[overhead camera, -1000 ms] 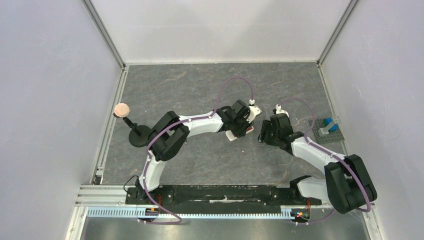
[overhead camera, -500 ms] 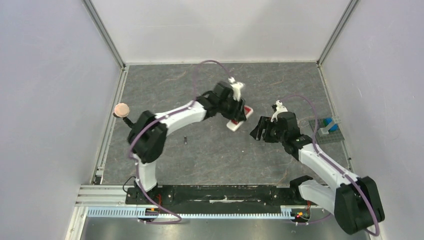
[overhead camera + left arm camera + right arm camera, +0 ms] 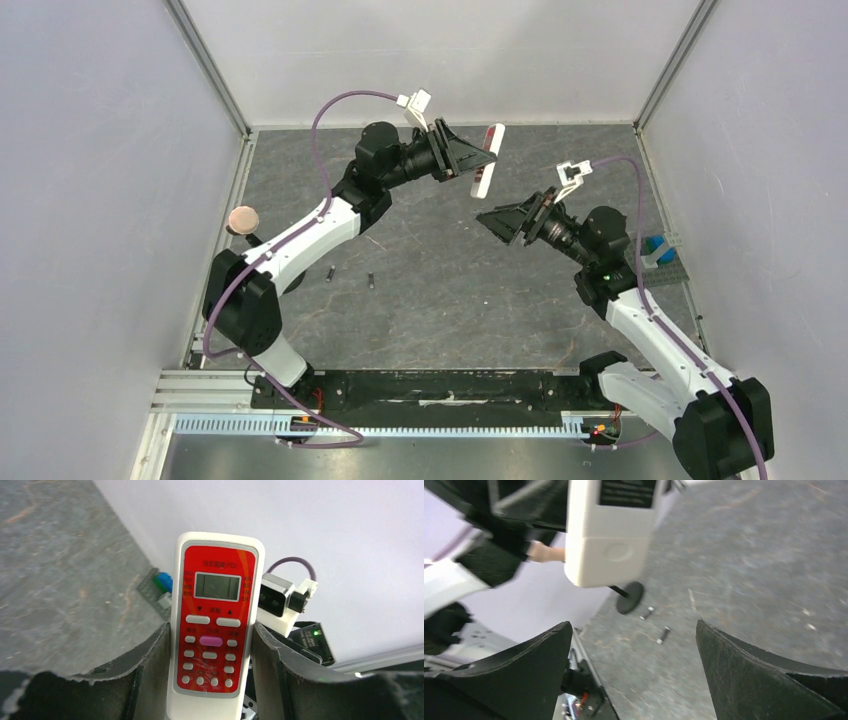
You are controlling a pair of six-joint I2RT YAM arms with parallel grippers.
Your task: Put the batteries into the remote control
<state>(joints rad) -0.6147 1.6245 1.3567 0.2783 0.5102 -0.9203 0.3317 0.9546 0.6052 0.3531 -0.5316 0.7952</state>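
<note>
My left gripper (image 3: 478, 150) is shut on the remote control (image 3: 487, 159) and holds it high above the table at the back. In the left wrist view the remote (image 3: 215, 625) stands upright between the fingers, red face toward the camera. My right gripper (image 3: 500, 222) is open and empty, raised just below and right of the remote; its view shows the remote's plain white back (image 3: 610, 535). Two small dark batteries (image 3: 329, 273) (image 3: 370, 281) lie on the table at the left; they also show in the right wrist view (image 3: 647, 612) (image 3: 663, 634).
A black stand with a pink disc (image 3: 244, 219) sits at the table's left edge; its base shows in the right wrist view (image 3: 630, 597). A grey plate with blue and green blocks (image 3: 657, 256) lies at the right edge, also seen in the left wrist view (image 3: 161, 587).
My left gripper has lifted the remote off the table and carried it up and back. My right gripper has risen and turned toward it. The batteries now show on the table.
</note>
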